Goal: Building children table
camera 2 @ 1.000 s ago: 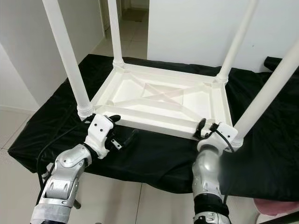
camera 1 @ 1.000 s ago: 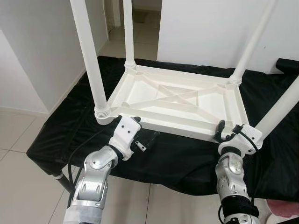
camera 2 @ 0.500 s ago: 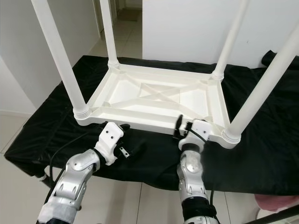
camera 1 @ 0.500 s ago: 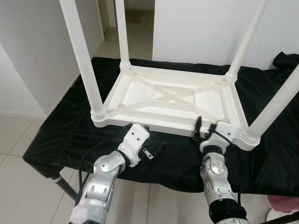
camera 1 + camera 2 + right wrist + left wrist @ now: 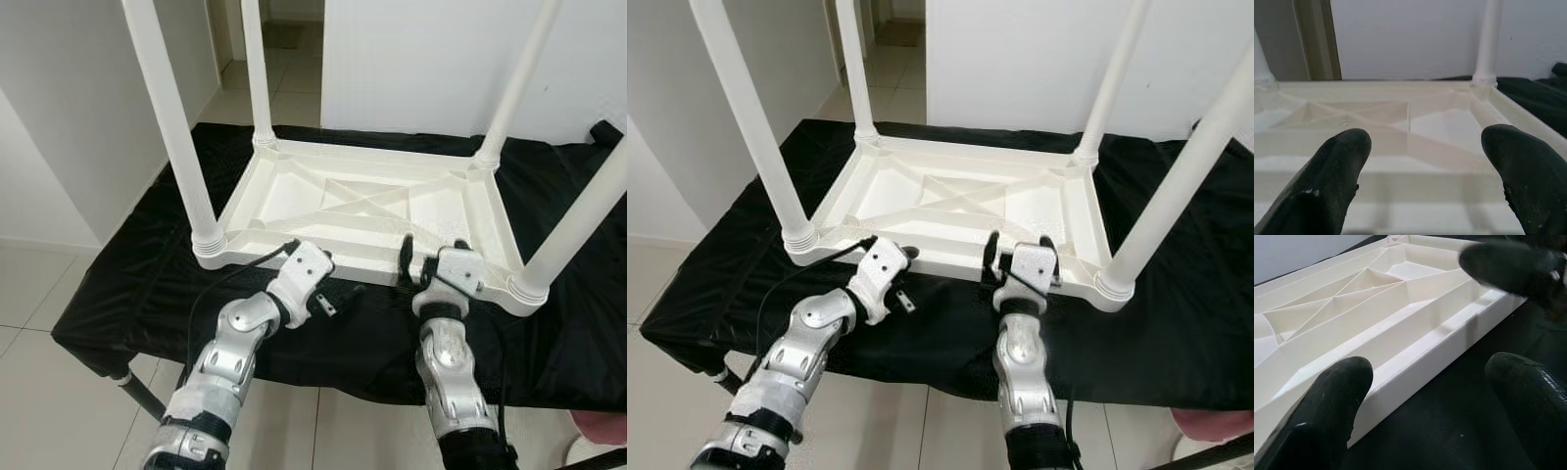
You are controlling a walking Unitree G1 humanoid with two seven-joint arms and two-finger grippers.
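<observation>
Both grippers at near rim, jaws spread
We judged the table (image 5: 367,211) rigid, light; left gripper (image 5: 331,294) and right gripper (image 5: 431,266) gripped nothing

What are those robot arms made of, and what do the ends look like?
Both arms are jointed silver metal segments with white housings at the wrists. The left claw and right claw each have two long black fingers. Thin black cables loop beside the wrists.

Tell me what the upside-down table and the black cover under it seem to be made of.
Table: looks like moulded plastic, cream-white with a smooth matt-satin finish; the ribbed underside and ringed leg sockets suggest it. Cover: probably thin fabric or plastic sheeting, black with a slight sheen; it wrinkles and drapes over the edge.
</observation>
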